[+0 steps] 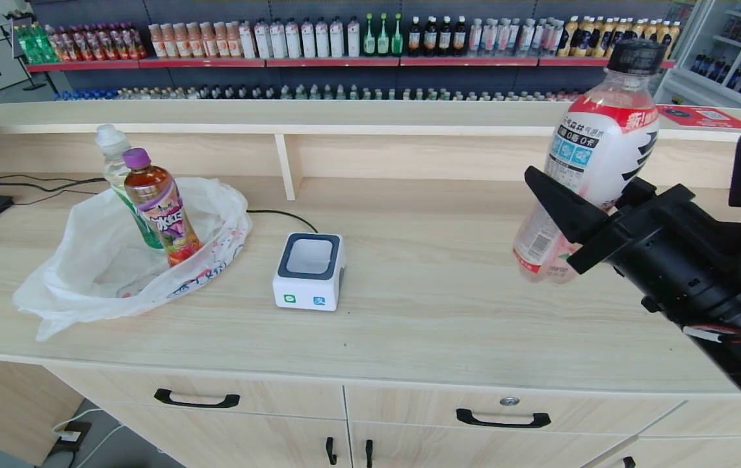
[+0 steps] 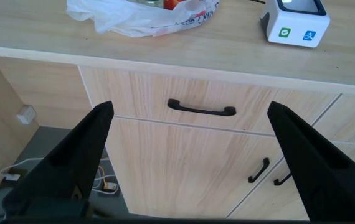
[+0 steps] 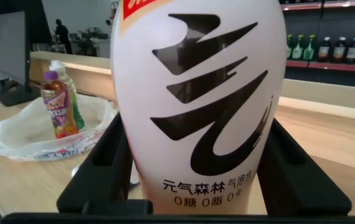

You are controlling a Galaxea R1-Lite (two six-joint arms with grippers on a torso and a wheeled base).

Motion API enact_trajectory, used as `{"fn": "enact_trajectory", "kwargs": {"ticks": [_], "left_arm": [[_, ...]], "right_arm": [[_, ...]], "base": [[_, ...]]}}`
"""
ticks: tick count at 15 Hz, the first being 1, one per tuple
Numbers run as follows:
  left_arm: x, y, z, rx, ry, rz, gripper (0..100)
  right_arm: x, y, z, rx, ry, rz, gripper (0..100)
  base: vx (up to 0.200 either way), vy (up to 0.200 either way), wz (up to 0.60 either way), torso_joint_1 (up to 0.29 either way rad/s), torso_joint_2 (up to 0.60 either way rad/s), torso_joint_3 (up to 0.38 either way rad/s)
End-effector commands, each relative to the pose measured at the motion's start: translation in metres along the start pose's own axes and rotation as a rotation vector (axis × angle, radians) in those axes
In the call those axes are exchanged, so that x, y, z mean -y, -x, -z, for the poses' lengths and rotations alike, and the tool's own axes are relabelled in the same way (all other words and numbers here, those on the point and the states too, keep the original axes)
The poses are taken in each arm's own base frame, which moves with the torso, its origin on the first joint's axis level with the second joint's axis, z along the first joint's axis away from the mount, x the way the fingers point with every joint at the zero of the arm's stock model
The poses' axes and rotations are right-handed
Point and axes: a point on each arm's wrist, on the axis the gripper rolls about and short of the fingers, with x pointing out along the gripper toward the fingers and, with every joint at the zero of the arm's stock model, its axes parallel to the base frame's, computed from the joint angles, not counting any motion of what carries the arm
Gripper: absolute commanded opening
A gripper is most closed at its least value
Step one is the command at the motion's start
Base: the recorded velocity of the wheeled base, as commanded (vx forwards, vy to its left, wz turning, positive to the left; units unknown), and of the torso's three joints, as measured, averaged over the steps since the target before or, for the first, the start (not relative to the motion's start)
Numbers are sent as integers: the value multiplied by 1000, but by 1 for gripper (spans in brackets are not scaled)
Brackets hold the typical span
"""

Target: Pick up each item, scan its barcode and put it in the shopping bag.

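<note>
My left gripper (image 2: 190,162) hangs below the counter's front edge, facing a drawer handle (image 2: 201,109). Its fingers are spread wide with nothing between them.

At the far left of the light wooden counter (image 1: 409,312) lies a white plastic shopping bag (image 1: 84,286), mouth open. Two bottles stand in it: a clear bottle with a white cap (image 1: 112,156) and, just in front of it, a tea bottle with a purple cap (image 1: 161,208).

Near the bag, toward the middle of the counter, sits a small white barcode scanner (image 1: 309,270), its window facing up (a black cable runs away behind it).

Well apart to the right, my right gripper (image 1: 585,195) is clamped around the lower body of a white-labelled drink bottle with a black cap (image 1: 604,130). The bottle is held in the air above the counter, tilted so its cap leans right, and a barcode shows low on its label.

I judge that the two bagged bottles are finished and this third one is mid-step. It is lifted, but it has yet to be brought over the scanner window and then carried on to the bag.
</note>
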Motion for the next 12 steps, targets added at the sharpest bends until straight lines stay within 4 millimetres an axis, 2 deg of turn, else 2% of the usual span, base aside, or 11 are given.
{"fn": "enact_trajectory", "kwargs": {"ticks": [1, 4, 8, 10, 11, 12], "left_arm": [[0, 0, 0, 1, 0, 0, 100], [0, 0, 0, 1, 0, -2, 100], [0, 0, 0, 1, 0, 0, 100], [0, 0, 0, -1, -1, 0, 100], [0, 0, 0, -1, 0, 0, 100], [0, 0, 0, -2, 0, 0, 100]], "right_arm": [[16, -10, 15, -30, 53, 57, 0], [60, -12, 13, -17, 124, 202, 0], [66, -15, 21, -32, 110, 215, 0], [70, -27, 36, -51, 110, 217, 0], [71, -27, 39, -57, 112, 218, 0], [74, -25, 39, -65, 117, 230, 0]], "base": [[0, 0, 0, 0, 0, 0], [0, 0, 0, 0, 0, 0], [0, 0, 0, 0, 0, 0], [-200, 0, 0, 7, -2, 5], [-200, 0, 0, 22, 12, -7], [0, 0, 0, 0, 0, 0]]}}
